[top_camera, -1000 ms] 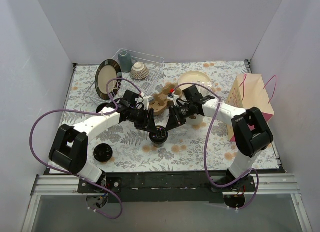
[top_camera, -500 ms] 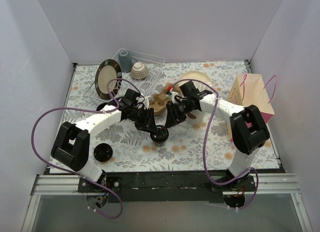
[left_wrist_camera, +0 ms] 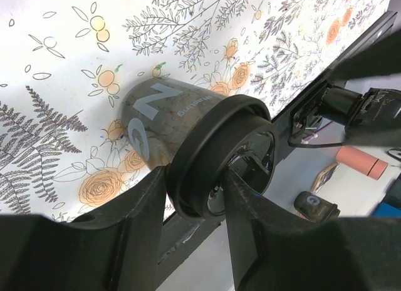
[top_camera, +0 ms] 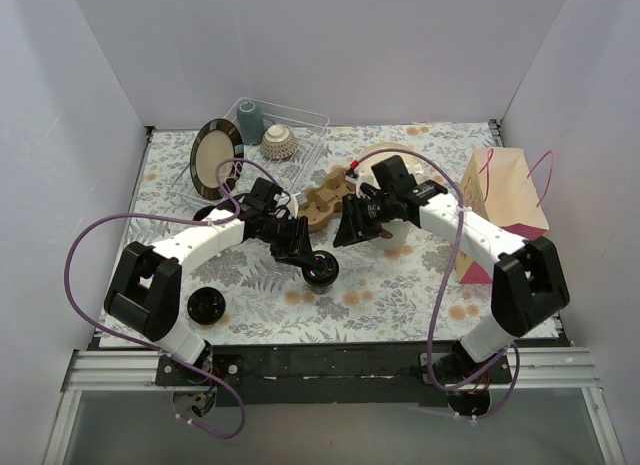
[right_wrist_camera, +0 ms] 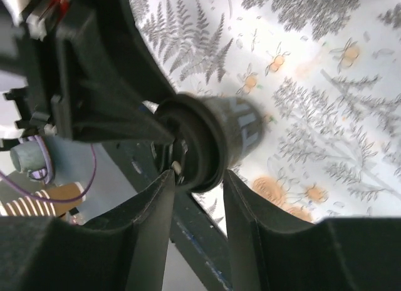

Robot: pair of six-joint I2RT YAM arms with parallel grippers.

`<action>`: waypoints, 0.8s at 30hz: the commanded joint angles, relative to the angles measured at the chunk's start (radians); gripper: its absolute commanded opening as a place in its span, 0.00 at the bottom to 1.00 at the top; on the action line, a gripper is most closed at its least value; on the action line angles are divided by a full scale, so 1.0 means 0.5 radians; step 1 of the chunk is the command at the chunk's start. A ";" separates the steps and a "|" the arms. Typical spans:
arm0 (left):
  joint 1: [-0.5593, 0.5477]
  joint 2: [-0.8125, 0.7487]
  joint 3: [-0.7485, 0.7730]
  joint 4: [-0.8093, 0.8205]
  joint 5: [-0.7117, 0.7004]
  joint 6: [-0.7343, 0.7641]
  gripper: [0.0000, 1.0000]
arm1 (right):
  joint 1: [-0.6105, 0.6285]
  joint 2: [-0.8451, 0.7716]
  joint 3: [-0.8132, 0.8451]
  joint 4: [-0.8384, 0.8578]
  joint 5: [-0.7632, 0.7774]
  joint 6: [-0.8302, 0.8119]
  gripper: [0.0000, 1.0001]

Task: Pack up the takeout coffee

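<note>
— Biggest things first?
— First the floral tablecloth [top_camera: 400,295], spread over the whole table. Then the paper bag [top_camera: 505,197] with pink handles, over at the right edge, well apart from the coffee. Next the clear bin [top_camera: 290,125] at the back, holding a grey cup [top_camera: 248,116] and a patterned bowl [top_camera: 277,140].
— And mid-table?
— Just the cardboard cup carrier [top_camera: 320,200], right behind both grippers.
— And the left gripper [left_wrist_camera: 197,194]?
— Clenched on the takeout coffee [left_wrist_camera: 156,116], one finger on either side of the black lid [left_wrist_camera: 222,156]. Holding it tilted, lid turned toward the wrist camera. Cannot tell whether resting on the cloth or raised off it.
— From above?
— Near the table's centre, in front of the carrier, right at the left fingertips.
— And the right gripper [right_wrist_camera: 198,176]?
— Spread apart, gripping nothing. Aimed at the same coffee from the other side, near it, just short of its lid.
— Anything smaller?
— Another black lid [top_camera: 205,305], down by the left arm's base, well apart from both grippers.
</note>
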 commanded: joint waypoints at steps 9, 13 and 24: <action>-0.035 0.223 -0.188 -0.267 -0.595 0.105 0.34 | 0.075 -0.388 -0.520 0.272 -0.075 0.419 0.45; -0.035 0.223 -0.185 -0.270 -0.592 0.114 0.34 | 0.105 -0.382 -0.609 0.414 -0.072 0.530 0.45; -0.035 0.226 -0.182 -0.282 -0.592 0.120 0.34 | 0.145 -0.259 -0.698 0.595 -0.044 0.635 0.45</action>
